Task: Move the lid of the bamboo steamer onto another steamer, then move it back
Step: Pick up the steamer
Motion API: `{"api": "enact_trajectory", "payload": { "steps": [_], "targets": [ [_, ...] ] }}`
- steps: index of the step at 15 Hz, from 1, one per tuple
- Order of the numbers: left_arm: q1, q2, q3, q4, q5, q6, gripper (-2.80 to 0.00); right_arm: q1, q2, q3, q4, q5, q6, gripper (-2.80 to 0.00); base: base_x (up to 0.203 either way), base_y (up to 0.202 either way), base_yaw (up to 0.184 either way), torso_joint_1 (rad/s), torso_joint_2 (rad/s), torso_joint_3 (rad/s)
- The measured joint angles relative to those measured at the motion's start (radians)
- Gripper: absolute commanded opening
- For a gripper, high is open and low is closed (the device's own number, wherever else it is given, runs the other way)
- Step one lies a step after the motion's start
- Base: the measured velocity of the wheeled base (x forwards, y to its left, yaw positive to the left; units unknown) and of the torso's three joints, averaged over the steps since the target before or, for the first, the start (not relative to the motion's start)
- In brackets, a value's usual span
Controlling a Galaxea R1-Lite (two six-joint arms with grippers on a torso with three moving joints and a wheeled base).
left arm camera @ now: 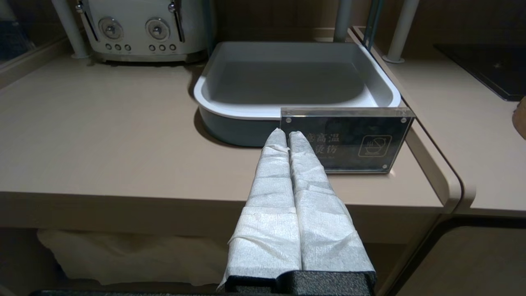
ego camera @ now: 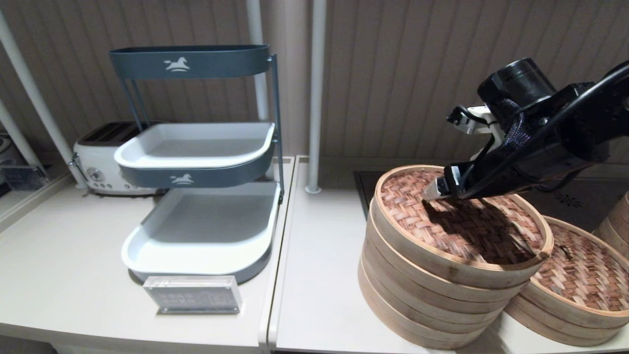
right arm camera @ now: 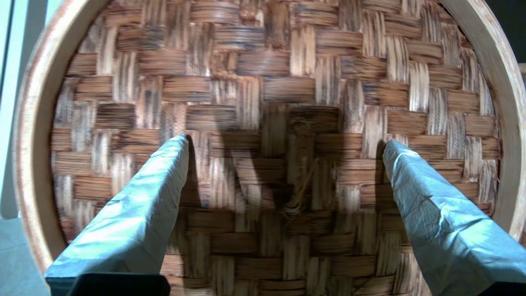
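Observation:
The bamboo steamer lid [ego camera: 417, 226], reddish woven with a pale rim, lies on top of the tall stack of tiers [ego camera: 417, 305] at centre right. My right gripper [ego camera: 435, 191] hovers just over it, open. In the right wrist view the right gripper [right arm camera: 284, 142] has its wrapped fingers [right arm camera: 135, 213] spread wide on either side of the small loop handle [right arm camera: 300, 164], not touching it. Another steamer [ego camera: 585, 275], low and with its own woven lid, stands right beside the stack on its right. My left gripper [left arm camera: 287, 132] is shut and empty, parked low before the counter's front edge.
A three-tier tray rack [ego camera: 196, 147] stands at the left with a toaster [ego camera: 98, 162] behind it and an acrylic sign [ego camera: 194, 295] in front. Two white poles [ego camera: 314, 98] rise at the back. A black hob [ego camera: 366, 184] lies behind the stack. More bamboo tiers [ego camera: 616, 221] show at the far right edge.

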Motion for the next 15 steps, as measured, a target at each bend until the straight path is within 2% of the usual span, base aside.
{"api": "enact_trajectory", "payload": {
  "steps": [5, 6, 15],
  "targets": [
    [0.000, 0.000, 0.000, 0.000, 0.000, 0.000, -2.80, -0.005, -0.011, 0.016, -0.001, -0.001, 0.000, 0.00, 0.000, 0.000, 0.000, 0.000, 0.00, 0.000],
    [0.000, 0.000, 0.000, 0.000, 0.000, 0.000, -2.80, -0.005, -0.012, 0.019, -0.001, -0.001, 0.000, -2.80, 0.000, 0.000, 0.000, 0.000, 0.00, 0.000],
    [0.000, 0.000, 0.000, 0.000, 0.000, 0.000, -2.80, -0.002, -0.016, 0.076, -0.074, 0.009, -0.001, -2.80, 0.000, 0.000, 0.000, 0.000, 0.00, 0.000]
  ]
}}
